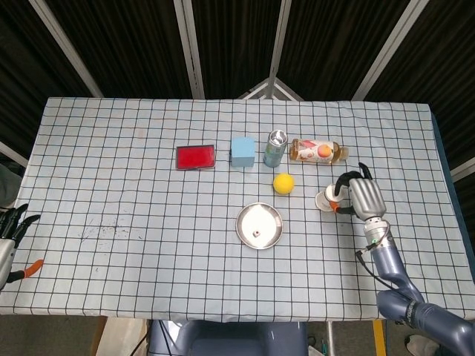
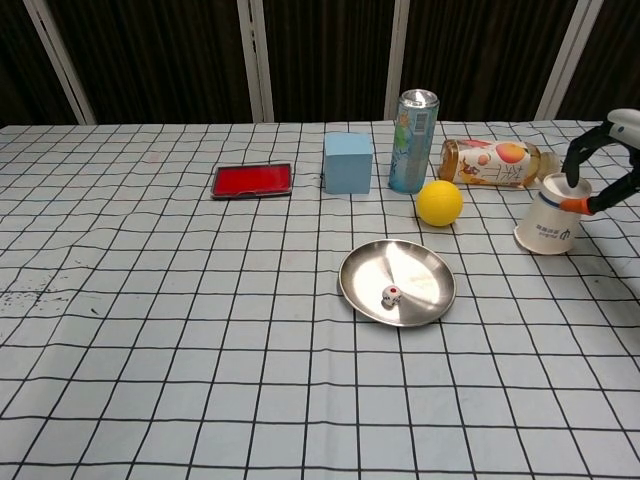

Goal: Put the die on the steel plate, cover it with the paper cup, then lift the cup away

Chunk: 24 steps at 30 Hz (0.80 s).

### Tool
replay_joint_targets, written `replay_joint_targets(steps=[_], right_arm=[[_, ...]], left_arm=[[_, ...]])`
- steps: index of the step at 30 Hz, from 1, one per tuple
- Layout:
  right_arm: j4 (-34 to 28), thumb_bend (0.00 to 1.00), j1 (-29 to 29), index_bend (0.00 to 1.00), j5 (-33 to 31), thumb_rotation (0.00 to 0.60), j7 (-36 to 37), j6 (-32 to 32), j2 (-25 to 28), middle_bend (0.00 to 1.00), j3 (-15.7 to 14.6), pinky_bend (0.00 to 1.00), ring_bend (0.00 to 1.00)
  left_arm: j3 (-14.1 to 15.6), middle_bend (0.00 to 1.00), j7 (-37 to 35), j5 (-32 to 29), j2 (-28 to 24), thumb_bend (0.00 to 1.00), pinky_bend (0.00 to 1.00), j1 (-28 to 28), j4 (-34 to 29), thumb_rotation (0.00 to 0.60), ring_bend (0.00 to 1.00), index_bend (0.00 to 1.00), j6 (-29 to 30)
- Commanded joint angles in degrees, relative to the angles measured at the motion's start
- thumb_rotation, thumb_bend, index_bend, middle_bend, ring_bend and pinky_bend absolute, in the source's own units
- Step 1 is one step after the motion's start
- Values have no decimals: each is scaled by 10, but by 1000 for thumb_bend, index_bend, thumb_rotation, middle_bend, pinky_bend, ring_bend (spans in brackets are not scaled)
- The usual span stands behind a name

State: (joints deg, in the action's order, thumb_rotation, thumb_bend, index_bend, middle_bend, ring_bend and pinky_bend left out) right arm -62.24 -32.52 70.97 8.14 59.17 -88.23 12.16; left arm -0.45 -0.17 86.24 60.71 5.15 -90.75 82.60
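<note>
The white die [image 2: 390, 295] with a red dot lies uncovered in the steel plate [image 2: 420, 270], toward its front; from the head view the die [image 1: 255, 233] shows inside the plate [image 1: 269, 219] too. The paper cup [image 2: 548, 223] is upside down and slightly tilted, low at the table to the right of the plate. My right hand [image 2: 608, 165] grips it from the right, fingers [image 2: 577, 158] curled over its base. The head view shows the cup [image 1: 324, 200] in the right hand [image 1: 362, 197]. My left hand [image 1: 10, 231] hangs off the table's left edge, fingers apart, holding nothing.
Behind the plate stand a yellow ball [image 2: 439, 202], a drink can [image 2: 413, 140] and a blue cube [image 2: 347, 162]. A juice bottle [image 2: 493, 163] lies on its side near the cup. A red flat case [image 2: 252, 180] lies at back left.
</note>
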Motion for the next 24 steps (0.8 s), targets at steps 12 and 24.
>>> replay_joint_targets(steps=[12,24], right_arm=[[-59,86,3,143,-37,600,-11,-72,58,161,1,0,60],[-279,84,104,1,5,600,60,95,190,82,26,0,27]], left_arm=[[2,0,5,3,1,293,23,0,-2,600,0,150,1],[2,0,-10,6,-3,294,24,-2,0,600,0,150,5]])
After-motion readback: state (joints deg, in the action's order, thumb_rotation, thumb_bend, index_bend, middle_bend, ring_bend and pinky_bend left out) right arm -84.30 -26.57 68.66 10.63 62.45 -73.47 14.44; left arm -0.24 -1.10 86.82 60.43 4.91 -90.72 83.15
